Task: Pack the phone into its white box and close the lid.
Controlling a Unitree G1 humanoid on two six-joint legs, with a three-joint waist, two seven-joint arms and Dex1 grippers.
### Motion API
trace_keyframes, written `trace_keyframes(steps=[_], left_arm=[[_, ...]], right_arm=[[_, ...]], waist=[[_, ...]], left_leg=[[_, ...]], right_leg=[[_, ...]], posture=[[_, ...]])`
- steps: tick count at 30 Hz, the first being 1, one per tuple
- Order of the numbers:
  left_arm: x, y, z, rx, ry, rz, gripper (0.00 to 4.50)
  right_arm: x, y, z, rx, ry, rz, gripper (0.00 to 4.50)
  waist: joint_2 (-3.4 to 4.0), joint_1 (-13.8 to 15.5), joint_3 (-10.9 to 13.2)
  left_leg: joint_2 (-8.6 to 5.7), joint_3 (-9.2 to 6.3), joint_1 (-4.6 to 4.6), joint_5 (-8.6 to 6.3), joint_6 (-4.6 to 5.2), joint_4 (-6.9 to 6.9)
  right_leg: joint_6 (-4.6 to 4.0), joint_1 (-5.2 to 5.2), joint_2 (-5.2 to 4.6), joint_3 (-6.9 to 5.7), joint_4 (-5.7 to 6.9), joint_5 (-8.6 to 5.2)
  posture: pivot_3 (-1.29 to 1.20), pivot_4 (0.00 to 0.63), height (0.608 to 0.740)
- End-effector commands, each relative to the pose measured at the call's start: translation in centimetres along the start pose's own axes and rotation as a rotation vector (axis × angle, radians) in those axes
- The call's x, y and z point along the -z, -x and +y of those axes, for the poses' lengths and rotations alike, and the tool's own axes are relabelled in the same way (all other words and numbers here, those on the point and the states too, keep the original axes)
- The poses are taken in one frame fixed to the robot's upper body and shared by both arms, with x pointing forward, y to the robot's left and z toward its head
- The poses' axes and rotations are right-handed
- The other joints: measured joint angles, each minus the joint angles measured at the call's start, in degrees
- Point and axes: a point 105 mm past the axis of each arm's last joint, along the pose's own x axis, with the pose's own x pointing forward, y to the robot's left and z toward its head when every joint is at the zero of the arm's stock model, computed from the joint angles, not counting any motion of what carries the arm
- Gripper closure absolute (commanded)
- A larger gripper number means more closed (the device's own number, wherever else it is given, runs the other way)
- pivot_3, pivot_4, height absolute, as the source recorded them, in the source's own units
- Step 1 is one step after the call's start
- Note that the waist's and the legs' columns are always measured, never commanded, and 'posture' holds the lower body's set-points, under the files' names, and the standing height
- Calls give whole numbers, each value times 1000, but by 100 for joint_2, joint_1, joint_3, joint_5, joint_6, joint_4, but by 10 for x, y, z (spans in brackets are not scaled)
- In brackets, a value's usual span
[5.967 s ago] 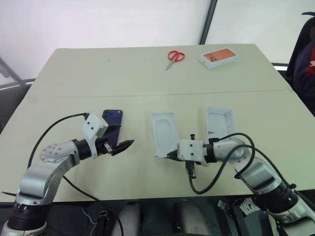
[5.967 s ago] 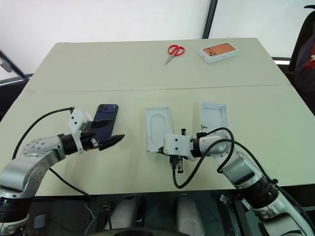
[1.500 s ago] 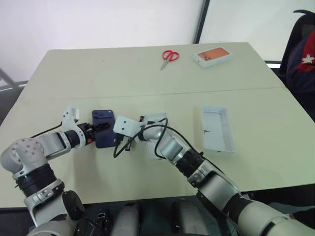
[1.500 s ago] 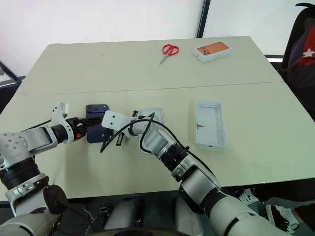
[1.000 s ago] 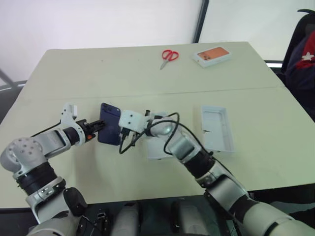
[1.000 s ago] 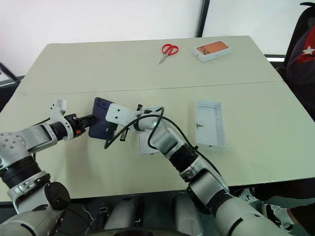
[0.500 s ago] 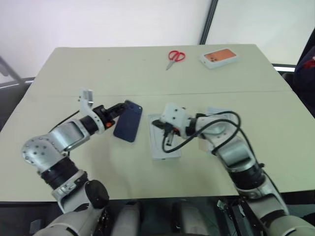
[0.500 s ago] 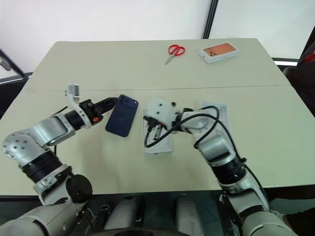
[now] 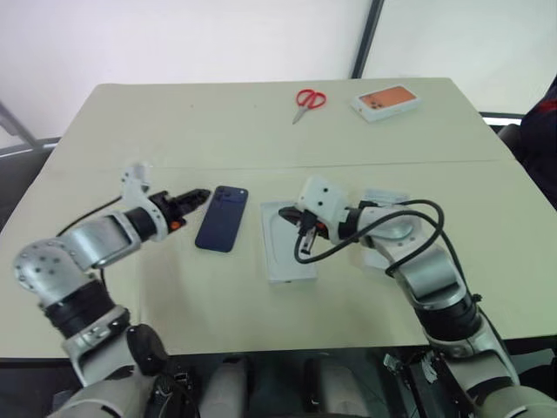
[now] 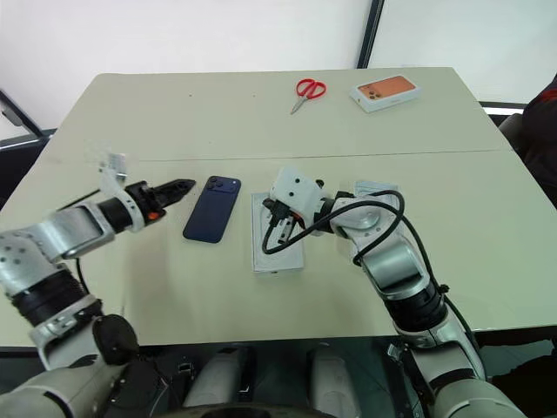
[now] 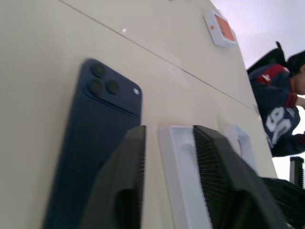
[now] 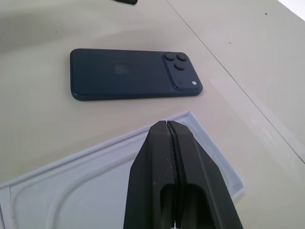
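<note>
Tabletop [image 9: 261, 122]: phone [image 9: 221, 219] flat, just beside open left hand [image 9: 198, 197].

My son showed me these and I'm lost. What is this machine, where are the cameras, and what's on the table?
It is a humanoid robot with two arms. Two pictures come from its head, looking down; two come from cameras on its wrists. The left gripper is open and holds nothing. The right gripper is shut and empty, above a white insert. A dark blue phone lies flat on the table, camera side up. A white box sits partly behind the right arm. At the far edge are red scissors and an orange-pictured box.
</note>
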Motion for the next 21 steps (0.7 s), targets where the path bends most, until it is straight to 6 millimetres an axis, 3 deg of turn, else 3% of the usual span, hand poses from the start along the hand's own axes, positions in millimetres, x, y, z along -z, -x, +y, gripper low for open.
trace_keyframes(steps=[1,3,9,21], left_arm=[[-9,8,19,-119,-73,5,1156],[-10,13,31,-184,-107,35,186],[7,12,47,-235,-161,166,186],[37,-10,36,-112,-161,314,186]], right_arm=[[-1,-23,-5,62,30,43,4500],[4,-38,-1,65,44,69,4500],[4,-71,2,80,115,108,4500],[5,-104,13,43,237,168,4500]], waist=[[1,-19,0],[2,-25,0],[2,1,0],[3,-14,0]], left_leg=[[0,1,0,0,0,-1],[1,2,2,2,-3,-4],[1,1,-4,2,-2,-4],[5,-1,-3,2,-2,-5]], right_leg=[[0,0,0,0,1,0],[-1,-4,4,2,3,0],[-1,-5,-6,1,-2,0],[-1,-6,-6,0,1,0]], posture=[[0,150,740],[0,150,740],[0,150,740],[0,150,740]])
